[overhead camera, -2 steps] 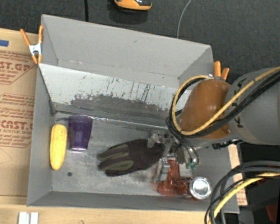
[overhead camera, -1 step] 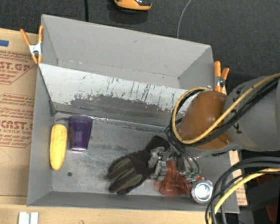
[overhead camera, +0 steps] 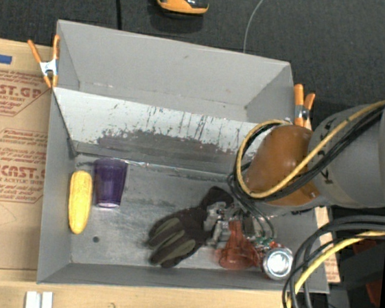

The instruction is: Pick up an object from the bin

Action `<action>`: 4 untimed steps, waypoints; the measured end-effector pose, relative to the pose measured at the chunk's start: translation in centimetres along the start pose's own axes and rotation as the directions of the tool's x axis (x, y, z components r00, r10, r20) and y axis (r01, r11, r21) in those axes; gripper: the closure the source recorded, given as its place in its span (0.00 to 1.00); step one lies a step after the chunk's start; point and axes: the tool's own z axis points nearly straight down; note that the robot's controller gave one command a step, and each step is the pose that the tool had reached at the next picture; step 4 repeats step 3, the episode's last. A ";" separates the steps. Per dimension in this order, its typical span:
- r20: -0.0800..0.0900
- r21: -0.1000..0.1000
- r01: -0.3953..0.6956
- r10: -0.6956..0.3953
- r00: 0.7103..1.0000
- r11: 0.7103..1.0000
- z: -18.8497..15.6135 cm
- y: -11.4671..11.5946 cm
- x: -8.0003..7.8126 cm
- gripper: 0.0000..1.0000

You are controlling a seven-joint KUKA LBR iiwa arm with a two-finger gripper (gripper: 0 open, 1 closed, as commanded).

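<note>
Since the gripper [overhead camera: 229,224] sits low in the near-right corner of the bin [overhead camera: 175,65], right over where the cuff of the black glove [overhead camera: 178,234] meets a reddish lump [overhead camera: 235,255], those two are the candidates. Can't tell if the gripper is open or closed, because its tip is lost among wrist hardware and cables. Nothing visibly held.

Glove: on the floor near the middle of the near wall, cuff toward the gripper, other end pointing down-left. My read is light, soft, floppy, grippy fabric, not fragile. It will probably drape and sag on the lift. Pinch a bunched bit of cuff or the thick palm, not the thin tips, which could slide out.

Reddish lump: just right of the cuff; touching or not, can't say. Shape unclear. Looks glossy, so probably light and slippery. If that's the pick, grab across its narrowest part.

Silver can [overhead camera: 279,262]: just beside the lump at the right wall, round end facing up. Stiff, and likely to shift if bumped.

Count: 1 glove, 1 reddish lump, 1 can, 1 purple cup [overhead camera: 109,183], 1 yellow corn cob [overhead camera: 79,201]. Cup and cob sit side by side at the left, well apart from the gripper.
</note>
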 end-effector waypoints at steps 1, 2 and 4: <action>-0.001 0.000 -0.001 0.001 1.000 1.000 -0.1 0.0 0.0 1.00; 0.004 0.000 -0.040 0.040 0.999 0.999 -4.0 1.6 -0.5 1.00; -0.001 -0.001 -0.029 0.029 1.000 1.000 -15.4 4.5 0.7 1.00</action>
